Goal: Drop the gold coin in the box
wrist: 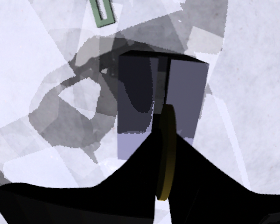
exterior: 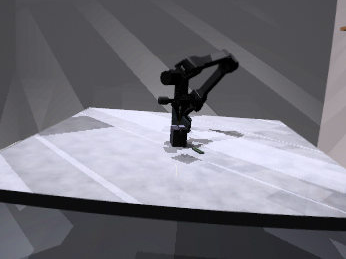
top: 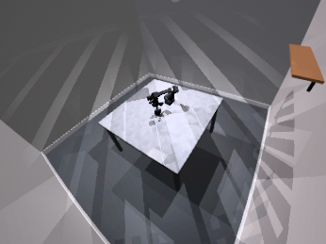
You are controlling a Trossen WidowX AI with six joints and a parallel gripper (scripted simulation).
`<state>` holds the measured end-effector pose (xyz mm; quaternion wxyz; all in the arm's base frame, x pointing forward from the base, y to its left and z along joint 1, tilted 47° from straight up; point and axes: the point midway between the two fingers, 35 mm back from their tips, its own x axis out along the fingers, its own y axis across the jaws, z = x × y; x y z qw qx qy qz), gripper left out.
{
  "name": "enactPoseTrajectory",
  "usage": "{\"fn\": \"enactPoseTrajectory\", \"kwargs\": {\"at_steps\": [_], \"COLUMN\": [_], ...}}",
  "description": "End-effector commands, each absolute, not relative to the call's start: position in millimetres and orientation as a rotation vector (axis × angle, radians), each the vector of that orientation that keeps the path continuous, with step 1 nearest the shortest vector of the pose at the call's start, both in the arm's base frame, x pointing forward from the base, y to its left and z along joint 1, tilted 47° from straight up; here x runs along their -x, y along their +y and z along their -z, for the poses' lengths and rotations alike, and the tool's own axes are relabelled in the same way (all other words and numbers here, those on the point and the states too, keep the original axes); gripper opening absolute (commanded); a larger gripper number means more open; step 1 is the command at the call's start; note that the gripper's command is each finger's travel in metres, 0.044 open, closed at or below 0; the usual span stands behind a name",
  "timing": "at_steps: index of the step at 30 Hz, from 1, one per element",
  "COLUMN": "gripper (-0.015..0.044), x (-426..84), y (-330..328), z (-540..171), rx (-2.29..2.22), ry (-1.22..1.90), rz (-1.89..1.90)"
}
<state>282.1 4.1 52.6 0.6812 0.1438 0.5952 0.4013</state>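
Top view high and far, exterior low beside the table (exterior: pixel 100 181), wrist close, facing down; all share the box (wrist: pixel 181 97).

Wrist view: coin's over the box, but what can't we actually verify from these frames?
- Coin lower edge versus slot: wrist view, too dark to tell whether it has entered.
- Gripper fingertips: wrist view, black merges together.
- Box, coin: top view, too small.
- Coin: exterior view, hidden behind the gripper.
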Motion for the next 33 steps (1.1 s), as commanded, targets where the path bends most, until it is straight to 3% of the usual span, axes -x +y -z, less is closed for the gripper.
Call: {"fn": "enactPoseTrajectory", "kwargs": {"at_steps": [1, 33], "gripper": [0.0000, 0.0000], "x": [-279.3, -278.7], "y": [6.3, 17.1], "z": [-50.8, -41.2], "rx": [-0.333, -0.332], "ry": [1.341, 1.340], "rz": [-0.898, -0.899]}}
